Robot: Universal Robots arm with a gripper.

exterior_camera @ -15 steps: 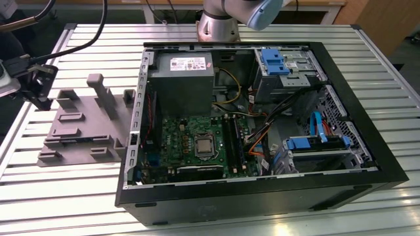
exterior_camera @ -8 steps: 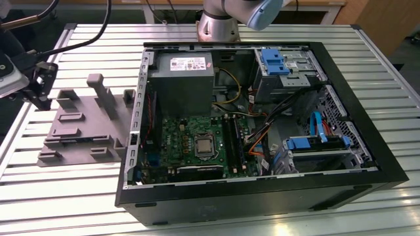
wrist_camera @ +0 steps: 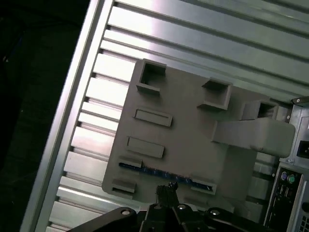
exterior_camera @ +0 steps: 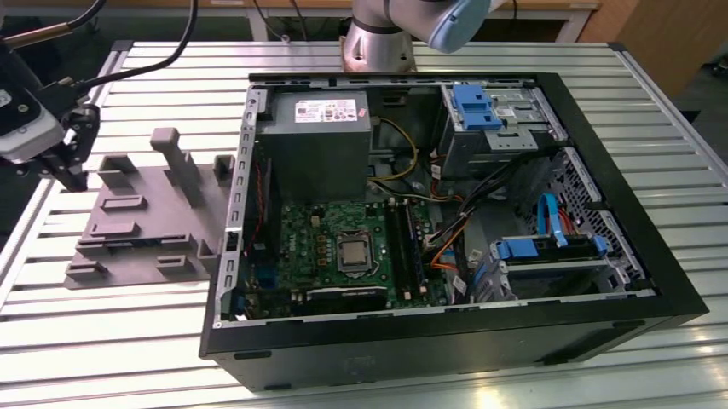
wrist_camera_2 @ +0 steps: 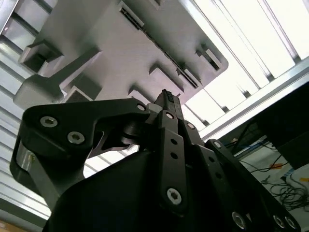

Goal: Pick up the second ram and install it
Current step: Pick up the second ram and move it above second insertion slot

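Along one long edge of the grey plastic holder block the second ram, a thin dark stick with bluish chips, stands in its slot. The black gripper hangs off to the side of it, jaws pressed together, holding nothing. The block sits near an edge of the silver slatted table, just beside the open black computer case. Bare slats lie on its other sides.

In the exterior view my hand hangs over the holder's 10 o'clock corner. Tall posts stand at 3 o'clock from it, the case wall just beyond. Bare counter lies open at 6 o'clock from the holder, free for a pass.
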